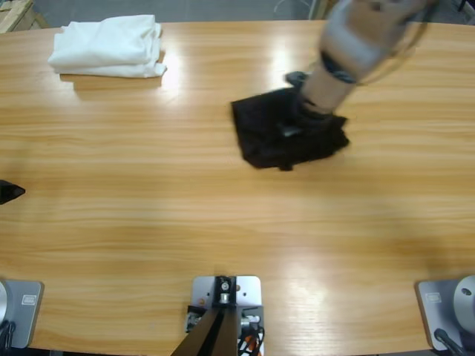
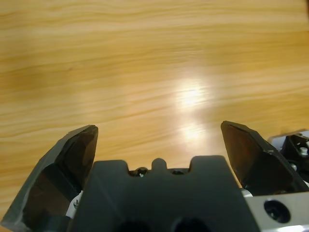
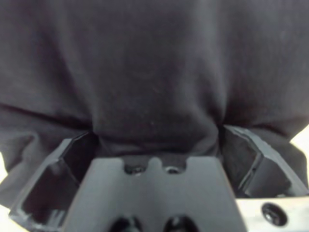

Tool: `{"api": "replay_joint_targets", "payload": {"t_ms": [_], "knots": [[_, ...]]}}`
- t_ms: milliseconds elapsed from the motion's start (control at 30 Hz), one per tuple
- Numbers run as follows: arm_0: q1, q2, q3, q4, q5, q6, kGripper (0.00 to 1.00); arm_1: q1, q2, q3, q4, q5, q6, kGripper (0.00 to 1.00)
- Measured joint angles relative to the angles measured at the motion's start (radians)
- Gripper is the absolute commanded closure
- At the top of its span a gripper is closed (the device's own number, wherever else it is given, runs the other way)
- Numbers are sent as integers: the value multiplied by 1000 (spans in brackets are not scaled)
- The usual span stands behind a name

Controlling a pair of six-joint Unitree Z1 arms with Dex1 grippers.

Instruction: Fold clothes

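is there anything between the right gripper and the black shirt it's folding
Nothing visible. The right gripper is already down on the folded black polo shirt, whose fabric fills the space between its spread jaws in the right wrist view. The white folded pile lies far off.

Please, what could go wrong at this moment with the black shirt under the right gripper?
1. The right gripper presses into the folded black shirt with jaws spread and cloth bulging between them; closing or lifting may pull the fold apart.
2. A sideways push could slide the bundle over the smooth table.
3. The left gripper sees only bare wood, so it cannot steady the shirt.
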Motion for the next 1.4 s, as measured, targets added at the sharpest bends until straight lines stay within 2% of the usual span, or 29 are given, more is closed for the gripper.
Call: {"api": "replay_joint_targets", "payload": {"t_ms": [100,200,433,633,867,1000,1167,1200,1333,1400], "knots": [[0,0,0,-1,0,0,4,-17,-68,122,-21,12,142,1],[0,-4,1,-1,0,0,4,-17,-126,221,-45,17,223,4],[0,-34,19,-1,0,0,4,-9,-231,398,-124,29,278,0],[0,-34,19,-1,0,0,4,61,-271,460,-149,29,375,3],[-1,-34,14,6,-6,0,4,119,-334,539,-156,59,400,10],[-1,-36,14,6,-12,0,4,120,-328,536,-153,78,262,19],[-1,-36,13,6,-15,0,4,122,-292,491,-130,92,21,30],[-1,-36,13,6,-15,0,4,124,-281,470,-120,87,-18,59],[-1,-42,12,10,-16,0,4,138,-228,384,-76,-13,-197,100],[-1,-46,7,16,-16,0,4,139,-213,360,-75,-57,-333,163]]}}
